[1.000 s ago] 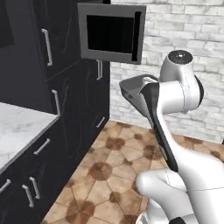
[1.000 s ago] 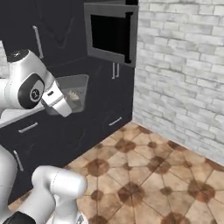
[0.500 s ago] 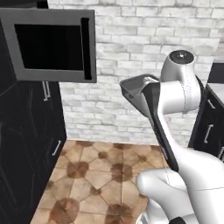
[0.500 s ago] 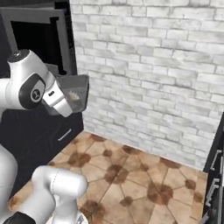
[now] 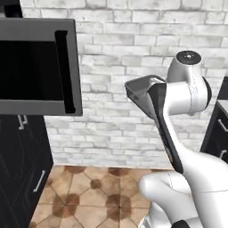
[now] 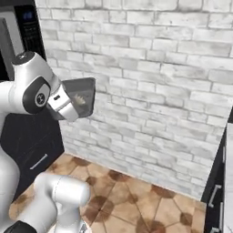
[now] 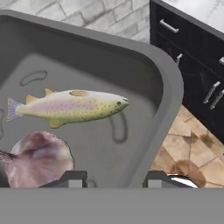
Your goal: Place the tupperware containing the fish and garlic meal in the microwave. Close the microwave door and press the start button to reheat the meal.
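Note:
My gripper (image 7: 116, 178) is shut on the near rim of the tupperware (image 7: 168, 83), a grey container held up at chest height. Inside lie a pinkish, spotted fish (image 7: 70, 107) and a garlic bulb (image 7: 39, 159). The left base view has the tupperware (image 5: 139, 89) in front of the arm's upper joint. Seen from the right base, the tupperware (image 6: 83, 95) tilts in my gripper (image 6: 69, 103). The microwave door (image 5: 40, 67) stands open at upper left, dark window and black handle (image 5: 67, 71) facing me. The microwave's black panel (image 6: 28, 20) sits at far left.
A white brick wall (image 5: 133, 53) spans the background. Dark cabinets (image 5: 18, 169) stand below the door on the left, and dark drawers (image 6: 218, 191) at the right edge. Brown tiled floor (image 5: 89, 191) lies open between them.
Both base views have swung right with the base: the cabinets slid off to the left and the brick wall now fills the middle. The tupperware stays in my gripper.

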Robot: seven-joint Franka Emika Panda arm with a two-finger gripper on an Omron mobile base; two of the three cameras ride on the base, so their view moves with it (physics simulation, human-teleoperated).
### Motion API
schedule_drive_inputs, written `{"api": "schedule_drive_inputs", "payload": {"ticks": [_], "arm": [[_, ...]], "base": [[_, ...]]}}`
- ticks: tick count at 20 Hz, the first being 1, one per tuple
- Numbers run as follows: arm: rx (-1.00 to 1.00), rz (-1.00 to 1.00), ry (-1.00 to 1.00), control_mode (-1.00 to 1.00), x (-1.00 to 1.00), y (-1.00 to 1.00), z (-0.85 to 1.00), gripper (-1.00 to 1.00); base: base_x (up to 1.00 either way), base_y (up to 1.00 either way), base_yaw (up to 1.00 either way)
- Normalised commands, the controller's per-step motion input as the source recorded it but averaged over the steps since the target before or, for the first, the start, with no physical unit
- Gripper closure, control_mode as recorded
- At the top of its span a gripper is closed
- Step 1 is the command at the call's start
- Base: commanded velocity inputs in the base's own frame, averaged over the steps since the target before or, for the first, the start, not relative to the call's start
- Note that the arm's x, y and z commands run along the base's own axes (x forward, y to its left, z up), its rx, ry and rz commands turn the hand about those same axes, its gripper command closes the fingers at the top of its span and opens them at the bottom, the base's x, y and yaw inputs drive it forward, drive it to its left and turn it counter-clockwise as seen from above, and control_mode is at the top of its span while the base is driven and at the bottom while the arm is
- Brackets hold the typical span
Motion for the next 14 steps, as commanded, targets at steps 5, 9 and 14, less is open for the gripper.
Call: {"api": "schedule_drive_inputs", "payload": {"ticks": [5,9,14], "arm": [[0.0,0.0,0.0,1.0,0.0,0.0,0.0,1.0],[0.0,0.0,0.0,1.0,0.0,0.0,0.0,1.0],[0.0,0.0,0.0,1.0,0.0,0.0,0.0,1.0]], "base": [[0.83,-0.48,0.47],[0.43,-0.59,0.53],[0.04,-0.59,0.46]]}}
